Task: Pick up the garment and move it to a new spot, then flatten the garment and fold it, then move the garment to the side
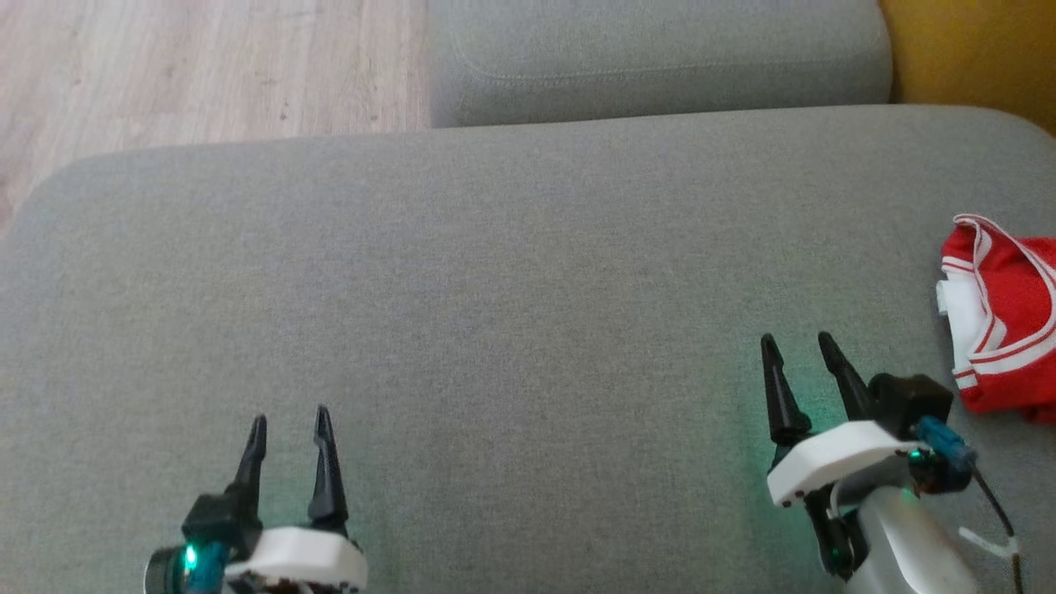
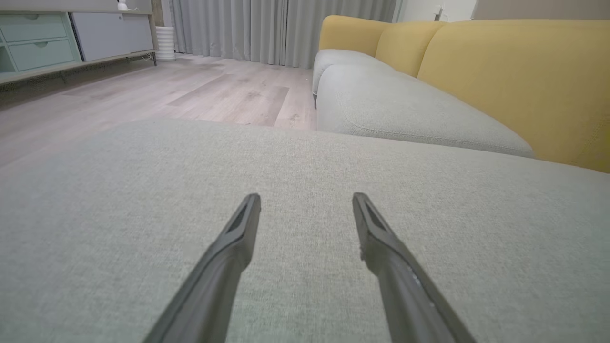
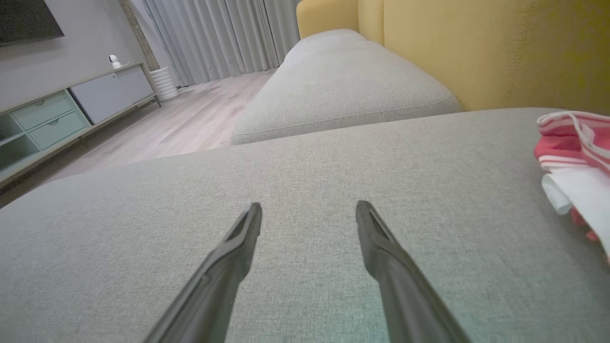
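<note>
Here's the garment (image 1: 1002, 330), lying on the big grey seat cushion (image 1: 495, 272) at the far right of the head view, partly cut off by the picture's edge. It's bright red with white stripes running along its hems, and a plain white panel shows on the side nearest the robot. It's bunched up in a loose heap, folds overlapping, one striped edge curling up along the top. In the right wrist view the same heap sits at the right edge, pinkish-red, with the white part spilling toward the camera. The right gripper (image 1: 795, 337) hovers over the cushion just left of the garment, near it but not touching, its two dark fingers spread apart with bare fabric showing between them. Over on the other side, the left gripper (image 1: 290, 414) hangs low above the cushion, well apart from the garment, fingers likewise parted and holding nothing. Green light glows at both wrists. Beyond the big cushion lies a second grey cushion (image 1: 660, 58), with the yellow backrest (image 1: 973, 49) to its right and pale wooden floor (image 1: 165, 66) to its left.
</note>
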Available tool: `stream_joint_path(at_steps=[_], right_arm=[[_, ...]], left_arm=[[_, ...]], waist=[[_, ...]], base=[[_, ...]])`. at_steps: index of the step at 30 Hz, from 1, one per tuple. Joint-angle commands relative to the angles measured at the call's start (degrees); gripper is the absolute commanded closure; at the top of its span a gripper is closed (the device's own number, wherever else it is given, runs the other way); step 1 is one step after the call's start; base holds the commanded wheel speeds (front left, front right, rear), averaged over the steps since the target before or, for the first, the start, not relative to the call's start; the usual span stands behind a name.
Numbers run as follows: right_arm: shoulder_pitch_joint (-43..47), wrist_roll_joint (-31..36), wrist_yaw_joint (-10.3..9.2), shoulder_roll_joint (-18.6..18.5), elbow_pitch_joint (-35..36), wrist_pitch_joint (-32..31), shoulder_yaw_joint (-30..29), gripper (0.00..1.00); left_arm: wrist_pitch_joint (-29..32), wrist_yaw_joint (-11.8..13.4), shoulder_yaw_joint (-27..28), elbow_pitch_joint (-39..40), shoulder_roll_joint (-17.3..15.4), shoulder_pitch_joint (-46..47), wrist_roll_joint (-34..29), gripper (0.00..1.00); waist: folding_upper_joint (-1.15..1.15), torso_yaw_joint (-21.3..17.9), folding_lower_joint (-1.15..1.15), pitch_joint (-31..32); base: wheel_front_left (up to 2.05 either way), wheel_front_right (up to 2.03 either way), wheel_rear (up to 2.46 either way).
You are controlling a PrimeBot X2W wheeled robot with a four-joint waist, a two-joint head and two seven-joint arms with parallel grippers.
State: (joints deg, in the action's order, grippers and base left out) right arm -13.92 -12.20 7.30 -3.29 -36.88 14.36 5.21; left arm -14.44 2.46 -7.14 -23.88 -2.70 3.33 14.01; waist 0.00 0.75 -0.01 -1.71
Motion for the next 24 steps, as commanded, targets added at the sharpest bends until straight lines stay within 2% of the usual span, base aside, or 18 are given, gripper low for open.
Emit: stream_joint_path(at_steps=[1, 5, 6, 12, 24], right_arm=[[-0.70, -0.37, 0.19, 0.40, 1.54, 0.63, 1.59, 0.00], [-0.33, -0.80, 0.19, 0.41, 1.67, 0.63, 2.01, 0.00], [0.80, -0.43, 0.00, 0.06, 0.02, 0.00, 0.41, 1.00], [3.67, -0.98, 0.00, 0.18, -3.76, -0.48, 0.26, 1.00], [4.12, -9.25, 0.02, 0.20, -0.95, -2.61, -0.98, 1.00]], left_arm=[[-0.56, -0.42, 2.46, 1.34, -0.18, 0.15, 0.65, 0.00], [-0.56, -1.44, 2.57, 1.43, -0.18, -0.44, 1.44, 0.00], [0.01, -1.48, 0.24, -0.07, -0.01, -2.39, 1.39, 1.00], [0.48, -1.52, -0.05, -4.16, 0.03, -3.93, 2.18, 1.00], [2.61, -2.40, 1.37, -2.71, 0.01, -3.22, 10.14, 1.00]], waist=[[0.00, 0.11, 0.01, 0.47], [0.00, 0.13, 0.01, 0.70], [0.00, 0.14, 0.01, 0.72], [0.00, 0.12, 0.01, 0.78], [0.00, 0.03, 0.01, 0.86]], base=[[0.00, 0.00, 0.00], [0.00, 0.00, 0.00], [0.00, 0.00, 0.00], [0.00, 0.00, 0.00], [0.00, 0.00, 0.00]])
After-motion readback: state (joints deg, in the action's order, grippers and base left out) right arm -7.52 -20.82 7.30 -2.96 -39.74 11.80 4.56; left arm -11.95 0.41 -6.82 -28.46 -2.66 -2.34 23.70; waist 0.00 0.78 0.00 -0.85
